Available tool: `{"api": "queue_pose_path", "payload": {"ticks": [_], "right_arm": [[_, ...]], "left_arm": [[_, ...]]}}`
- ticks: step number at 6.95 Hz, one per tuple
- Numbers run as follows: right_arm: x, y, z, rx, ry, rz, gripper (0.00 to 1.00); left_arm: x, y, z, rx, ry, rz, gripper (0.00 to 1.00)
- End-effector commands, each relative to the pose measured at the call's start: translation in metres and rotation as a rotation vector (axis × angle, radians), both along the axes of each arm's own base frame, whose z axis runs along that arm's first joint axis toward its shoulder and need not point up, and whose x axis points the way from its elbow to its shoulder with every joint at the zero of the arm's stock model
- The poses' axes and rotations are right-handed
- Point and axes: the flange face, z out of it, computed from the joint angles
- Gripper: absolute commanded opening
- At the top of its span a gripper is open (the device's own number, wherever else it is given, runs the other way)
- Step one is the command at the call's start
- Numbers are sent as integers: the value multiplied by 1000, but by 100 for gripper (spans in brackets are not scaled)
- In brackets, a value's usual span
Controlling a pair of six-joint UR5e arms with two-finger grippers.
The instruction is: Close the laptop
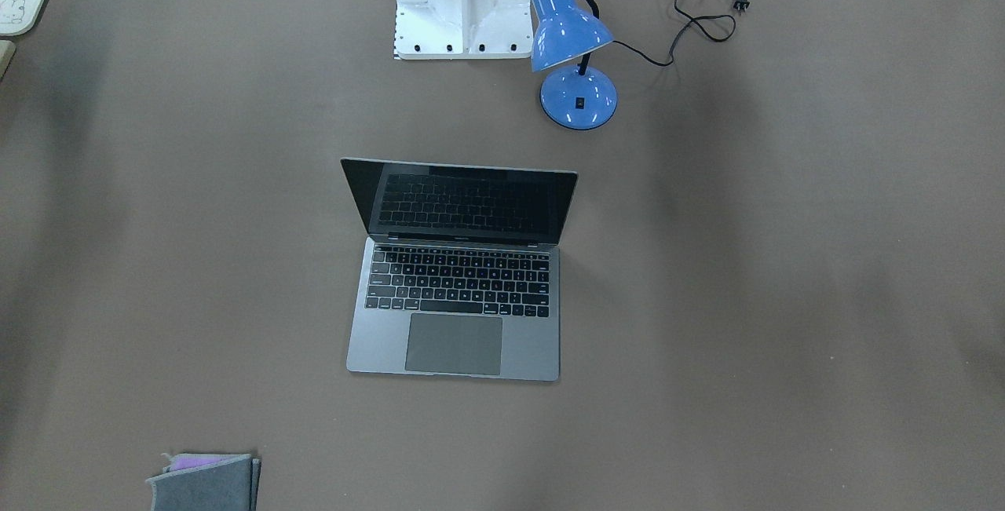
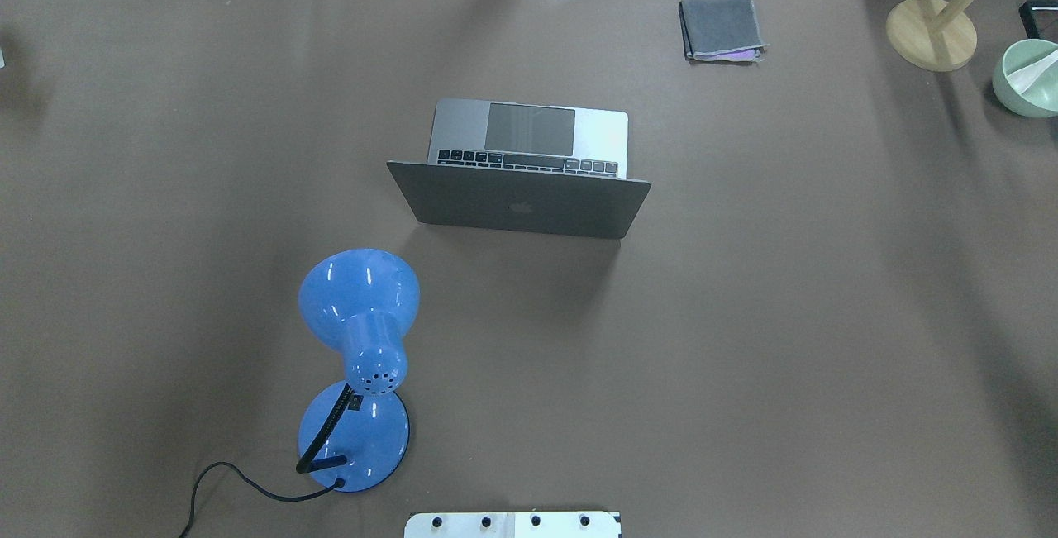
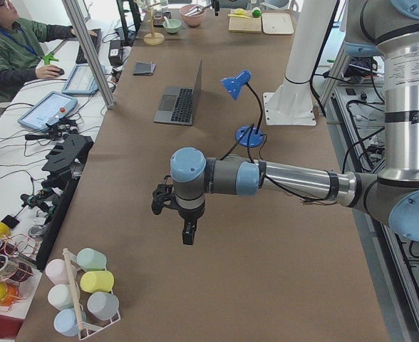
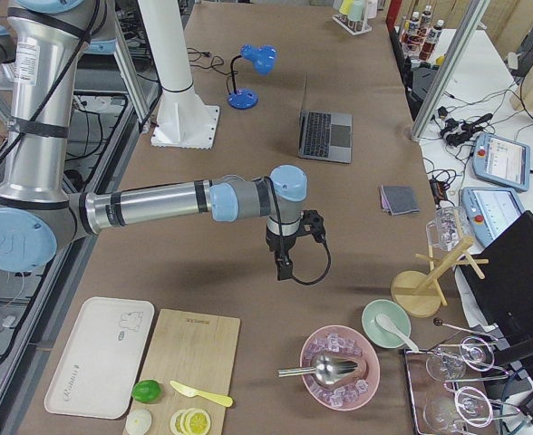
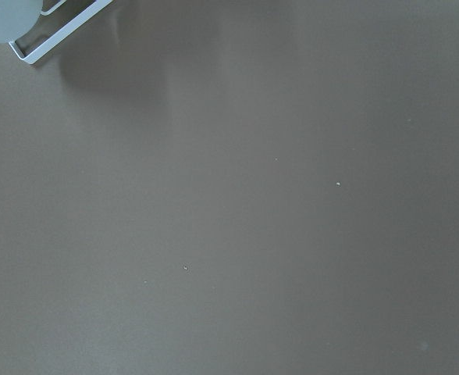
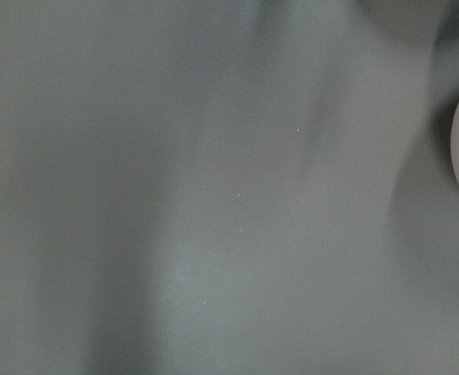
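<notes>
The grey-silver laptop point(image 1: 455, 291) stands open in the middle of the brown table, its black screen upright and its black keyboard and grey trackpad showing. In the overhead view its lid point(image 2: 519, 206) with the dark apple logo faces the robot. It also shows in the left side view point(image 3: 181, 103) and the right side view point(image 4: 324, 133). My left gripper point(image 3: 187, 231) hangs over the table's left end, far from the laptop. My right gripper point(image 4: 285, 265) hangs over the right end, also far from it. I cannot tell whether either is open or shut.
A blue desk lamp point(image 2: 357, 364) with a black cord stands near the robot's base point(image 1: 462, 5), to the laptop's left. A folded grey cloth point(image 2: 721, 28) lies at the far side. A cup rack point(image 3: 81, 292), bowls point(image 4: 389, 323), a cutting board point(image 4: 180, 372) and a tray point(image 4: 99, 355) sit at the table's ends.
</notes>
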Motion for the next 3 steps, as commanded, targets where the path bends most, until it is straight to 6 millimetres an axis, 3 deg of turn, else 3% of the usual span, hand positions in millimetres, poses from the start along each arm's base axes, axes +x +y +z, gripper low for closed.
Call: {"api": "queue_pose_path", "payload": {"ticks": [1,3], "right_arm": [[0,0,-37,68,-18,6,100],[1,3,-78,150,-37,8,100]], "left_arm": [[0,-8,-9,58,2,-1,98],[0,-18,-24,228,3,-1,98]]}}
